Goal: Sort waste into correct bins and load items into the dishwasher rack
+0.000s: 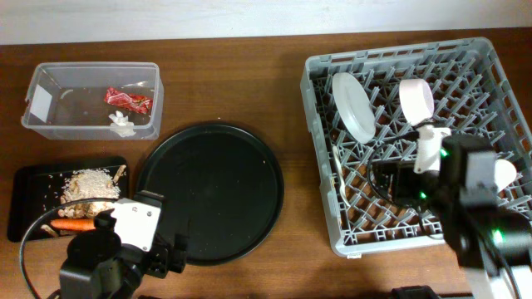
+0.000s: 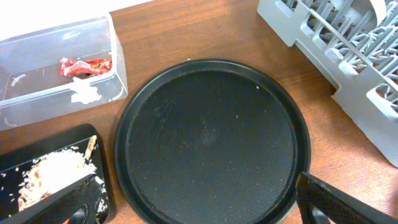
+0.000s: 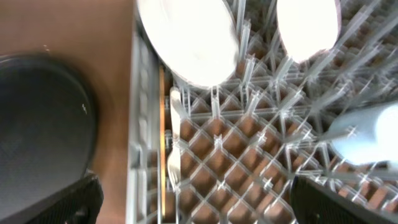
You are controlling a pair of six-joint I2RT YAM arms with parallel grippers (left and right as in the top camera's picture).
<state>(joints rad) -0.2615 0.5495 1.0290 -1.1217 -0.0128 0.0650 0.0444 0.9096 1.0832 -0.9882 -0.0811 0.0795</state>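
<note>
The clear tub (image 1: 50, 124) holds the red wrapper (image 1: 127, 100) and white tissue (image 1: 121, 123); both also show in the left wrist view, wrapper (image 2: 85, 65) and tissue (image 2: 85, 94). The shallow black tray (image 1: 25, 203) holds food scraps (image 1: 90, 184), a carrot (image 1: 73, 223) and a wooden stick (image 1: 120, 173). The grey rack (image 1: 324, 208) holds the white plate (image 1: 353, 104), a round white-inside bowl (image 1: 416, 98), a pale-blue cup (image 3: 367, 137) and the fork (image 3: 174, 143). My left gripper (image 2: 199, 211) is open over the round tray's near edge. My right gripper (image 3: 199, 208) is open above the rack floor, empty.
The large round black tray (image 1: 208, 193) lies between the bins and the rack, with nothing on it. Bare wooden table (image 1: 249, 75) lies behind it. The rack's left wall (image 3: 140, 155) stands left of my right gripper's fingers.
</note>
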